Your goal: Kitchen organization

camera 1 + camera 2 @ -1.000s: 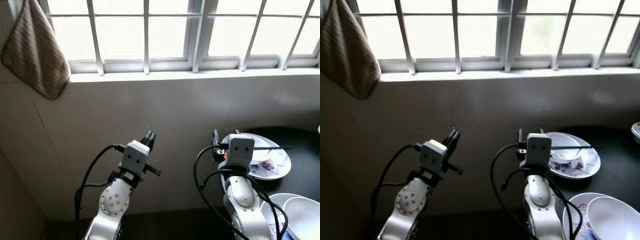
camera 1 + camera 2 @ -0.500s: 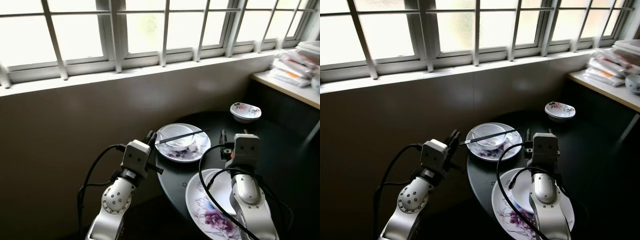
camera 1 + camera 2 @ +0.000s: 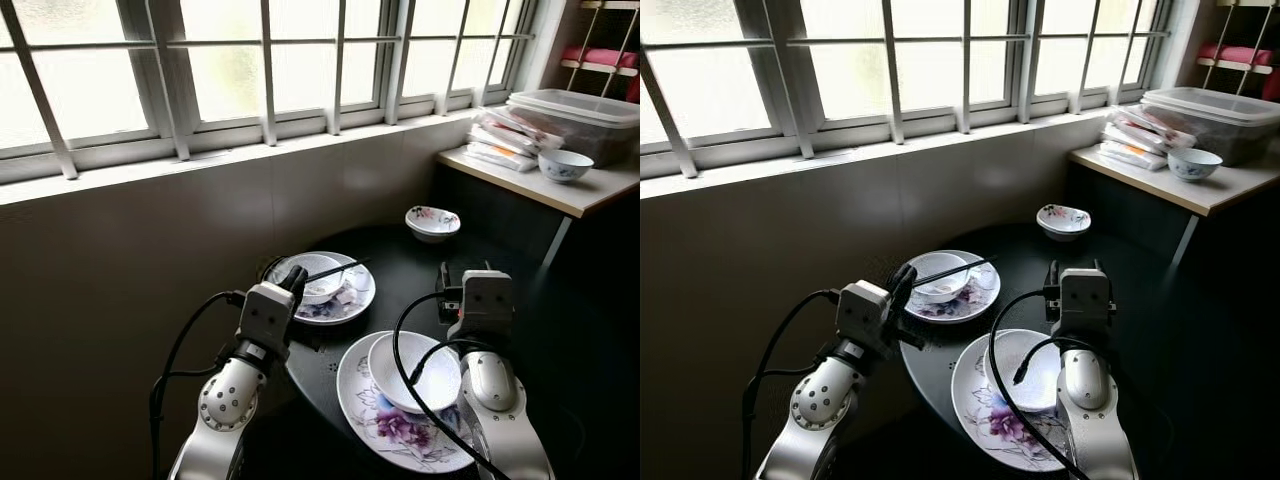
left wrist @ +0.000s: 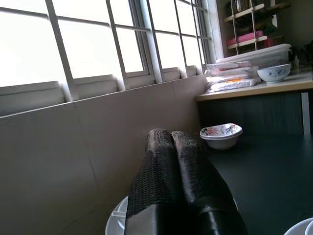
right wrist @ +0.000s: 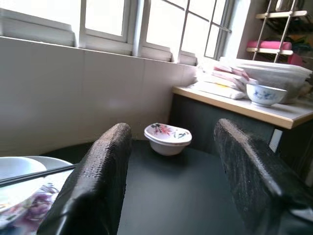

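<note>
We hold both arms up over the round black counter [image 3: 520, 290]: our left gripper [image 4: 178, 147] has its fingers pressed together on nothing, and our right gripper [image 5: 171, 161] has its fingers wide apart and empty. The big flowered plate [image 3: 385, 425] with a white bowl [image 3: 410, 370] sits at 6 o'clock, right under our right arm, so dropping that arm could knock it off. At 10 o'clock, chopsticks [image 3: 335, 268] lie across what looks like a bowl on a second plate [image 3: 350, 295] and could roll, while a small bowl [image 3: 432, 222] waits at 12 o'clock.

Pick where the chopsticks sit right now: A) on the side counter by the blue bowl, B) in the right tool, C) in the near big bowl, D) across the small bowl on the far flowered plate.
D: the chopsticks lie across the small bowl on the far flowered plate, untouched by either tool.
</note>
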You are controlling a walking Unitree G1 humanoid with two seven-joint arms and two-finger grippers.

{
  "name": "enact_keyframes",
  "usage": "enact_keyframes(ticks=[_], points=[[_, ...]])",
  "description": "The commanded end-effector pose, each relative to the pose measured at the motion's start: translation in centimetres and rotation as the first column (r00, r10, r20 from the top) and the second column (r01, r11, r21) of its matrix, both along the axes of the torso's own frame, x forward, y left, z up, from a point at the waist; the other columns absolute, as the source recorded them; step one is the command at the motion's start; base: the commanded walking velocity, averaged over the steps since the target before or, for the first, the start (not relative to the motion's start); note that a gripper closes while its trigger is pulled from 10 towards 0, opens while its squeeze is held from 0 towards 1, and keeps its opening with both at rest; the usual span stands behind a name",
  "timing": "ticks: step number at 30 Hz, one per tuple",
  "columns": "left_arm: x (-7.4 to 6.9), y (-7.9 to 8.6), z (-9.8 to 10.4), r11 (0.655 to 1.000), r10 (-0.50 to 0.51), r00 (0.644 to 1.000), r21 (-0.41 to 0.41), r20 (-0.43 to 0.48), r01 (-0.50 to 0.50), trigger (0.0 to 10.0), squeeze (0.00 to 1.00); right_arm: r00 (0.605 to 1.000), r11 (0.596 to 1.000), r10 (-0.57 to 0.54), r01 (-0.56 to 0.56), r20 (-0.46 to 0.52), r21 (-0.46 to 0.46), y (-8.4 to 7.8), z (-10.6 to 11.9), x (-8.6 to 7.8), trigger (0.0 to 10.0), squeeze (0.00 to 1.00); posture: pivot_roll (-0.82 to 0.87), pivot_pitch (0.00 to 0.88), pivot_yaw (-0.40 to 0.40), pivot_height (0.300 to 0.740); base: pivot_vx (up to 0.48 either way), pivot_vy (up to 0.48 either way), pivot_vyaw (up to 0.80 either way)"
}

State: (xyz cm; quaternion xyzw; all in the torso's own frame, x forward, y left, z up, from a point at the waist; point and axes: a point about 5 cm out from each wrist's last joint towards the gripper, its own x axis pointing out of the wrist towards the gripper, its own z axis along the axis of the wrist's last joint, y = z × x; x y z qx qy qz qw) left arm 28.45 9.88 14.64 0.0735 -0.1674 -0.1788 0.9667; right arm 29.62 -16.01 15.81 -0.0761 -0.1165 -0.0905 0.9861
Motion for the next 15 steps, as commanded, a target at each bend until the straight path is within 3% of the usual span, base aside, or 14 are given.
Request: enact_keyframes(ticks=[1, 15], points=[[0.17, 0.59, 0.19, 1.000, 0.019, 1.000, 0.005, 0.009, -0.019, 10.0, 0.00, 1.000, 1.000, 0.014, -0.014, 0.007, 0.002, 0.57, 0.31, 0.20, 10.0, 0.00, 0.02, 0.000, -0.021, 0.740, 0.000, 0.000, 0.00], [0.20, 0.63, 0.16, 1.000, 0.018, 1.000, 0.009, 0.008, -0.018, 10.0, 0.00, 0.999, 0.999, -0.033, 0.033, -0.031, -0.016, -0.06, -0.29, 0.39, 10.0, 0.00, 0.03, 0.000, -0.023, 0.740, 0.000, 0.000, 0.00]])
